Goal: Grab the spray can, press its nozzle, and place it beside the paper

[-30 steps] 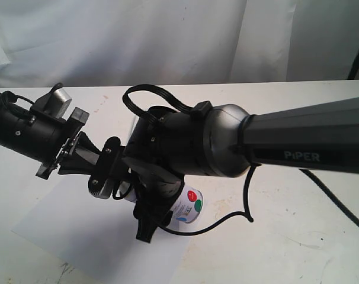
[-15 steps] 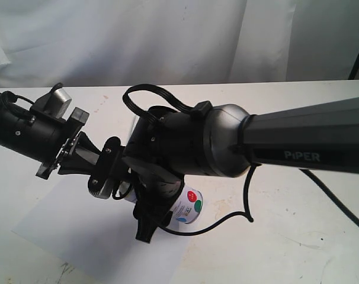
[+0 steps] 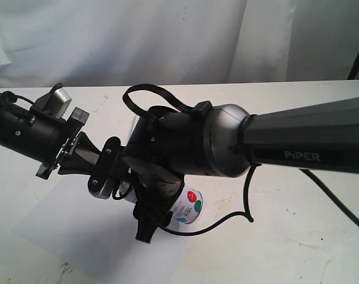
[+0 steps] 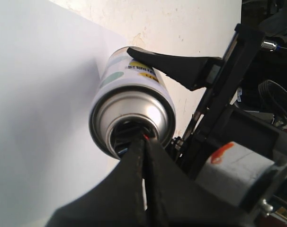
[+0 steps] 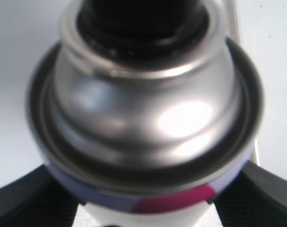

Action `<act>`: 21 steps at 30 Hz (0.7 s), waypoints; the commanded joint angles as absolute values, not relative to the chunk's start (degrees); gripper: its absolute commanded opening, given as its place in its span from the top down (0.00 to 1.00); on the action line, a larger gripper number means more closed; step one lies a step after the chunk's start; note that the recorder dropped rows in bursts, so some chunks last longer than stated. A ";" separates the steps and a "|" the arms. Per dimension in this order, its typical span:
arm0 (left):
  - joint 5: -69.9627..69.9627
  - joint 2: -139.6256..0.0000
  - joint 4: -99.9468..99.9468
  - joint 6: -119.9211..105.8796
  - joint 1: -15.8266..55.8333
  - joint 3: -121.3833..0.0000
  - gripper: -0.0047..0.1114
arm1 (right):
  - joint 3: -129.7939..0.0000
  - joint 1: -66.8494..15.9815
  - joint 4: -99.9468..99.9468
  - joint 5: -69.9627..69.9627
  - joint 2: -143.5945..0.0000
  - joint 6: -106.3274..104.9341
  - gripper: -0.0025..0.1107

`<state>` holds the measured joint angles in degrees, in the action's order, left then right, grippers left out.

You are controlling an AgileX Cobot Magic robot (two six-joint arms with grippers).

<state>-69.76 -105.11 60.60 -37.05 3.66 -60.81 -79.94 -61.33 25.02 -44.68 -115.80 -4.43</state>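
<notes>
Scuffed white table (image 3: 321, 248), creased white cloth backdrop (image 3: 167, 41) behind it, black cable (image 3: 336, 204) across its right side.

spray can (image 5: 148, 118): shiny silvery metal top, glossy printed label
paper (image 3: 79, 231): smooth matt white
desk (image 3: 304, 236): pretty scuffed matt white

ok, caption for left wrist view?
Shut left end effector at the nozzle of the spray can, held by right end effector.

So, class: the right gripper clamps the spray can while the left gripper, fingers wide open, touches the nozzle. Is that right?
Not quite. The left gripper has its fingers shut together, not wide open, with their tips at the nozzle; the left wrist view shows it. The right gripper does clamp the spray can.
</notes>
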 commanded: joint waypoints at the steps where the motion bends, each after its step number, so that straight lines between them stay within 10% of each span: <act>1: -69.96 -105.26 60.67 -37.62 4.00 -60.98 0.96 | -81.11 -61.66 25.31 -42.64 -114.91 -4.86 0.98; 21: -60.07 -84.07 53.81 -37.55 -1.78 -53.97 0.96 | -80.87 -56.71 22.56 -45.89 -109.73 2.04 0.98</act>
